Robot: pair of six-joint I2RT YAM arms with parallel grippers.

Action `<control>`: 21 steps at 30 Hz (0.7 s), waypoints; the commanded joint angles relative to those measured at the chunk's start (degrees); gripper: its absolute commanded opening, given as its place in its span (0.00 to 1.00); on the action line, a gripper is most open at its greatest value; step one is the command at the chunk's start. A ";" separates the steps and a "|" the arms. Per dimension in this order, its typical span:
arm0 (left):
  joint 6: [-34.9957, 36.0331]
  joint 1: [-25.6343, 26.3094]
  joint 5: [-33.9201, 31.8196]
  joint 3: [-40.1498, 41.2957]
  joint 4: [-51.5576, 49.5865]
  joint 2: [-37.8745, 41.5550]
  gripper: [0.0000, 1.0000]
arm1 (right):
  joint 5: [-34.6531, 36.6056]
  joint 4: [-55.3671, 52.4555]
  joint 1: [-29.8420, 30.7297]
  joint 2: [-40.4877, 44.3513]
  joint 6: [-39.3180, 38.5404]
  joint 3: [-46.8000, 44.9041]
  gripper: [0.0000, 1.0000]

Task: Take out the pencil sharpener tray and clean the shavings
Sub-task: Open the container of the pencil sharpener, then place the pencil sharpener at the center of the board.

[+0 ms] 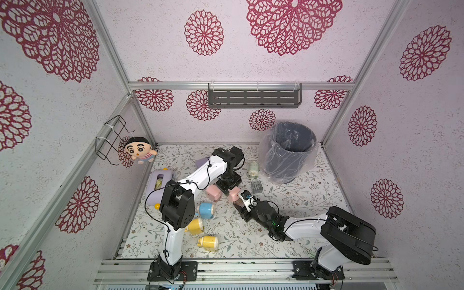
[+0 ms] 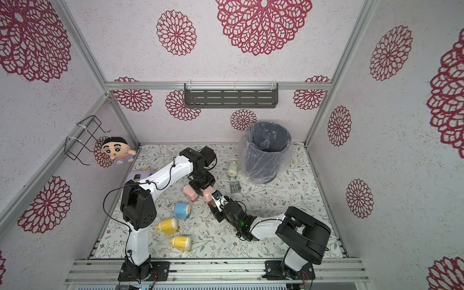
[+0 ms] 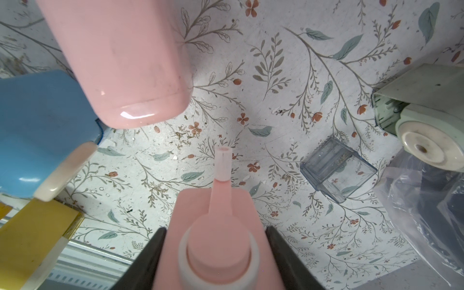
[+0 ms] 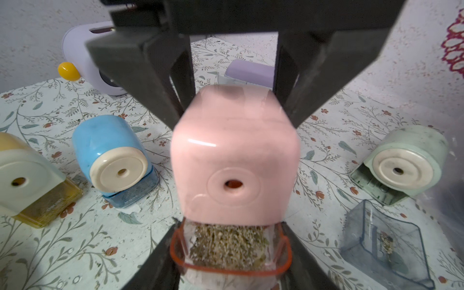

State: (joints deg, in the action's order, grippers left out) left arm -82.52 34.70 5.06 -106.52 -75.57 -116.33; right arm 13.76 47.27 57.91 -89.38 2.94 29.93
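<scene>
I am holding the pink sharpener (image 4: 236, 155) steady with my left claw (image 4: 234, 88), which is about half open and clamped on the body from the crank end. My right claw (image 4: 229, 251) is reaching in low at the front and gripping the tray (image 4: 226, 270), its fingers pressed against the two side walls and closed down to the tray's width. Only the front part of the tray is showing from under the sharpener's face, so I am judging the pull-out as barely begun. The shavings (image 4: 228, 241) are lying packed inside it in a full tan heap, with none tipped out. In both top views my claws are meeting near the middle of the bench (image 1: 313, 195), and the lined bin (image 1: 281, 165) is standing apart toward the back right corner. Most of the job is therefore waiting: drawing the tray clear, carrying it level to the bin and emptying it. A clear, nearly empty tray (image 4: 386, 251) is lying beside the green sharpener (image 4: 406, 163), so I am guessing that one is already dealt with.
</scene>
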 commanded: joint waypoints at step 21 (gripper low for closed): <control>20.89 -2.07 -15.39 -28.84 -2.13 -20.41 0.21 | 10.82 -13.88 -2.37 28.23 7.40 -12.24 0.42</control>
State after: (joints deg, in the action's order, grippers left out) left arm -68.29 33.28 -7.90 -132.49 -78.89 -134.30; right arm 21.52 35.51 56.45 -64.38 7.73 18.61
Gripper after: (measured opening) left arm 0.581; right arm 0.572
